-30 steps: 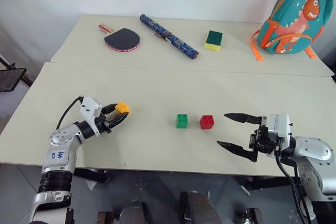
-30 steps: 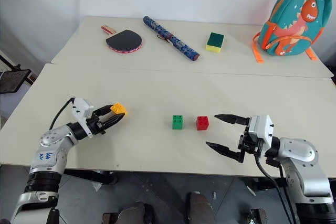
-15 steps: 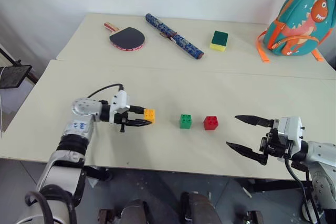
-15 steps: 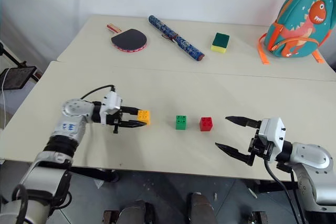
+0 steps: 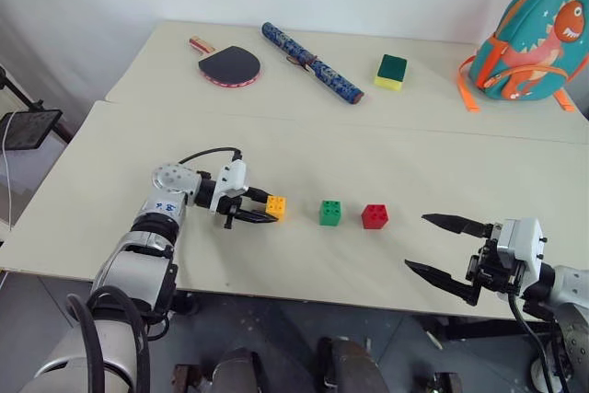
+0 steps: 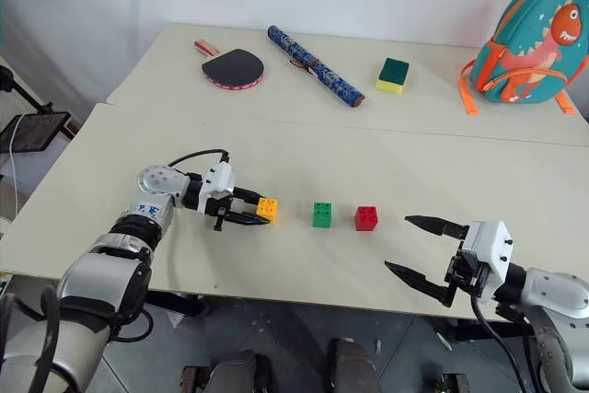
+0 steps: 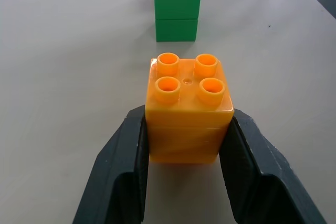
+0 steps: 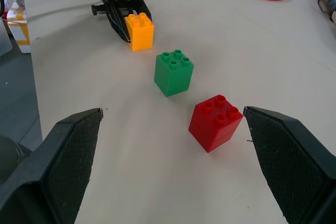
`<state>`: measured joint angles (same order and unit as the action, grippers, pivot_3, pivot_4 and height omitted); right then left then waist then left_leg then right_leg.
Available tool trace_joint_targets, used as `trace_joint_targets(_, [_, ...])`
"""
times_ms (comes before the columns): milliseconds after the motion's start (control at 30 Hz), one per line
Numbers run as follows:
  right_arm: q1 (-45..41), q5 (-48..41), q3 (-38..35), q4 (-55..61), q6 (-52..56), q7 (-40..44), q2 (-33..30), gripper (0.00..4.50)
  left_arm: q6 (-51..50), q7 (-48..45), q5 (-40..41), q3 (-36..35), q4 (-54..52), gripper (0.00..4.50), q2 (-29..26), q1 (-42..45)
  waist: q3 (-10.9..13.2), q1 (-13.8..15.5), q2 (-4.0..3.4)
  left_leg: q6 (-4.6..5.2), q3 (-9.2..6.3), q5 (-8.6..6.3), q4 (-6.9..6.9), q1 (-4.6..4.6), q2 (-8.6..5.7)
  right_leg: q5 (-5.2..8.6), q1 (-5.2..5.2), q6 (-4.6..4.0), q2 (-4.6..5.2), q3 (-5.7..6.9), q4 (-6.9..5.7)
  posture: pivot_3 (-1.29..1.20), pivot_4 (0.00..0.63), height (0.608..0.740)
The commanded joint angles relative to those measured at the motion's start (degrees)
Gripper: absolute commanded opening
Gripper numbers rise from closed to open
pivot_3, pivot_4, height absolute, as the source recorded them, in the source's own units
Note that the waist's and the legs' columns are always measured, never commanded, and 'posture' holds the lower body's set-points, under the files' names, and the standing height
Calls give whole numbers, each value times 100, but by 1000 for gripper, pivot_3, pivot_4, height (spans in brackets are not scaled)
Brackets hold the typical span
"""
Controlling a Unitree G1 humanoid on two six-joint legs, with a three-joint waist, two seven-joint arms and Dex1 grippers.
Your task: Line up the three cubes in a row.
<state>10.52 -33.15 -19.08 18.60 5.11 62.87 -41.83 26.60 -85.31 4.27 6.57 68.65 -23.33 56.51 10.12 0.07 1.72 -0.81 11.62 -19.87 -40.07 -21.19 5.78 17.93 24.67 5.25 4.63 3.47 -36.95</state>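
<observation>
Three studded cubes stand in a line on the near table. The orange-yellow cube [image 5: 275, 207] is leftmost, the green cube [image 5: 329, 213] in the middle and the red cube [image 5: 375, 216] on the right, with small gaps between them. My left gripper [image 5: 265, 210] reaches in from the left, pointing right. Its two fingers press the sides of the orange-yellow cube [image 7: 188, 108], which looks set down on the table. My right gripper [image 5: 419, 242] hovers wide open near the front edge, right of the red cube [image 8: 216, 121], holding nothing.
On the far table lie a table tennis paddle [image 5: 228, 64], a blue patterned roll [image 5: 310, 63], a green-and-yellow sponge [image 5: 391, 71] and a teal dinosaur backpack [image 5: 534, 34]. A seam [image 5: 368, 124] divides the two tables. The near table's front edge [image 5: 304, 290] runs close below the cubes.
My left gripper swung right with the orange-yellow cube, turned to point right and brought it down beside the green cube. The right gripper drew back slightly, still open. The camera shifted too.
</observation>
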Motion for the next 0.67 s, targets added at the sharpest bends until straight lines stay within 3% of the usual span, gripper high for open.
trace_joint_targets(33, [-155,-64,4,-40,-67,25,41,4500,-151,128,82,-237,29,2775,62,69,0,-7,0,0,0,0,0,-1,0,0,1,0,0,2,0,0,150,740])
trace_joint_targets(233, [-494,4,96,-331,-250,247,-7,4500,-505,139,505,-866,-408,4445,-356,-146,0,-45,0,-4,1,2,1,1,5,0,6,1,-2,5,-12,0,150,740])
trace_joint_targets(500, [-1136,-127,93,-628,-4,767,-523,4500,-1260,262,974,-1476,-2046,4445,-1520,-1006,2,-124,-3,-6,4,4,1,0,7,0,9,1,-2,5,-16,0,150,740])
trace_joint_targets(667, [-1448,-81,157,-917,54,1056,-735,4500,-1289,364,998,-1524,-2603,4445,-1796,-1251,2,-33,-4,-5,7,3,1,1,6,0,7,1,-1,4,-12,0,150,740])
